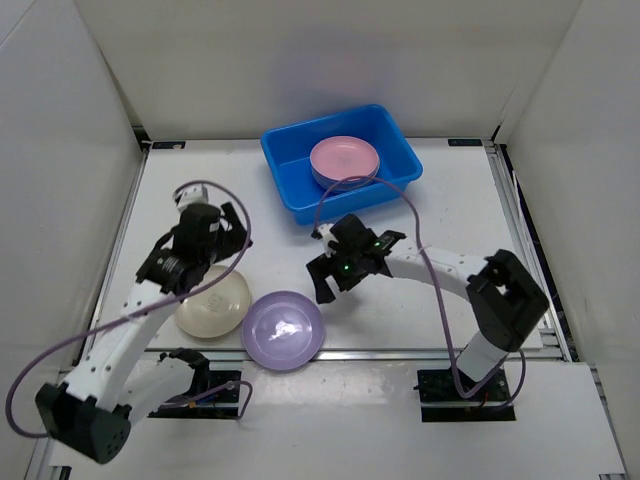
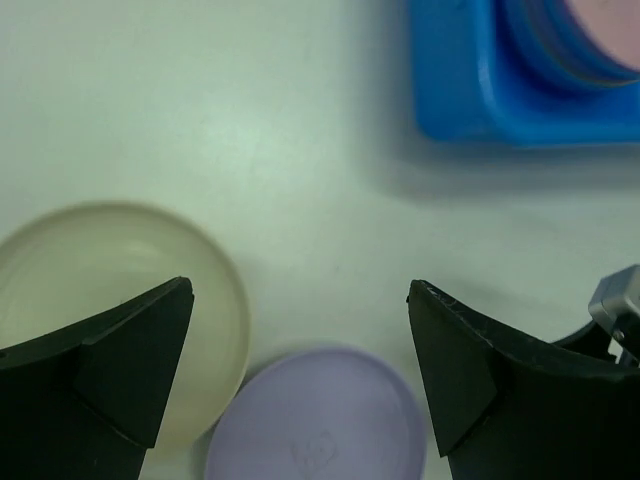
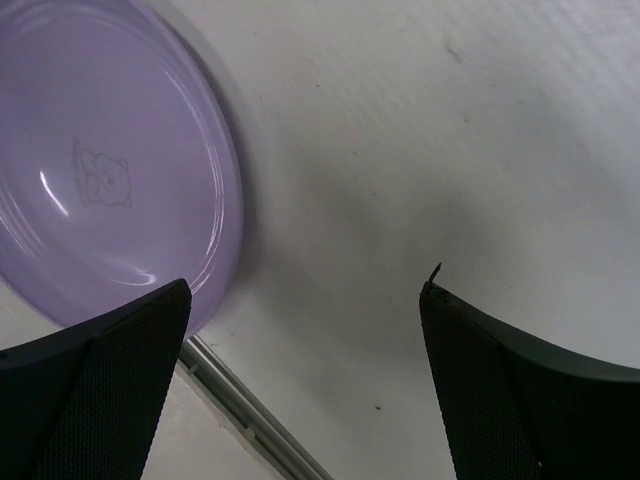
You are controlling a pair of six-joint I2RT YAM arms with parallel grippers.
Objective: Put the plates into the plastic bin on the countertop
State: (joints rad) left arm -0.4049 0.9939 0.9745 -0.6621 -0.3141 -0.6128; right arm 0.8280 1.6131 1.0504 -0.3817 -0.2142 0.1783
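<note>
The blue plastic bin (image 1: 292, 170) stands at the back centre of the white countertop (image 1: 430, 215), with a stack of plates in it and a pink plate (image 1: 345, 157) on top. A cream plate (image 1: 213, 303) and a purple plate (image 1: 284, 329) lie side by side near the front edge. My left gripper (image 1: 218, 236) is open and empty above the cream plate's far side; its wrist view shows the cream plate (image 2: 110, 270), the purple plate (image 2: 320, 425) and the bin (image 2: 470, 70). My right gripper (image 1: 338, 280) is open and empty, just right of the purple plate (image 3: 110, 170).
A metal rail (image 1: 400, 351) runs along the front edge, close to the purple plate, and also shows in the right wrist view (image 3: 250, 410). White walls enclose the table on three sides. Purple cables loop off both arms, one arching over the bin's front rim (image 1: 395, 185).
</note>
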